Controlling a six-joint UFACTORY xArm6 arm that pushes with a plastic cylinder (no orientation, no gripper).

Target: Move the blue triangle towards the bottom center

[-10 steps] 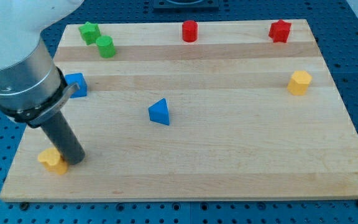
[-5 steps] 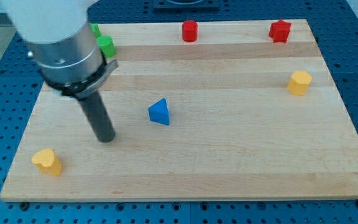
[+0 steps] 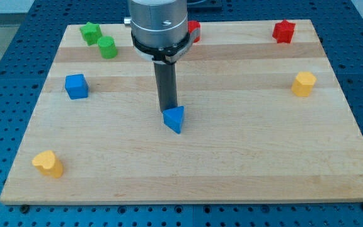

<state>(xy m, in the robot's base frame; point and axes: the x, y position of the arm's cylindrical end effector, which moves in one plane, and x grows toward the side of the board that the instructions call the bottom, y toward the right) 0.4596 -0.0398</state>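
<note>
Where the wooden board (image 3: 232, 164) comes closest to the view's bottom edge, a yellow block (image 3: 48, 163) of rounded, irregular shape sits alone by the bottom-left corner. Farther in, a little left of the board's middle, lies the blue triangle (image 3: 174, 118), well short of the bottom center. My tip (image 3: 167, 111) stands right against its upper left side, apparently touching it, on the side toward the view's top. The rod is a bare pusher with nothing to clench or grasp, so it holds nothing; it only leans on the triangle's edge. Level with that and toward the left edge sits a blue cube (image 3: 76, 86); near the right edge, a yellow block (image 3: 304, 83) of roughly hexagonal form. Beyond, by the top-left corner, stand a green cylinder (image 3: 108, 47) and a green star-like block (image 3: 91, 31), close together. At the top edge a red block (image 3: 194, 28) shows partly behind the arm's grey housing, and a red star-like block (image 3: 283, 31) sits near the top-right corner.
</note>
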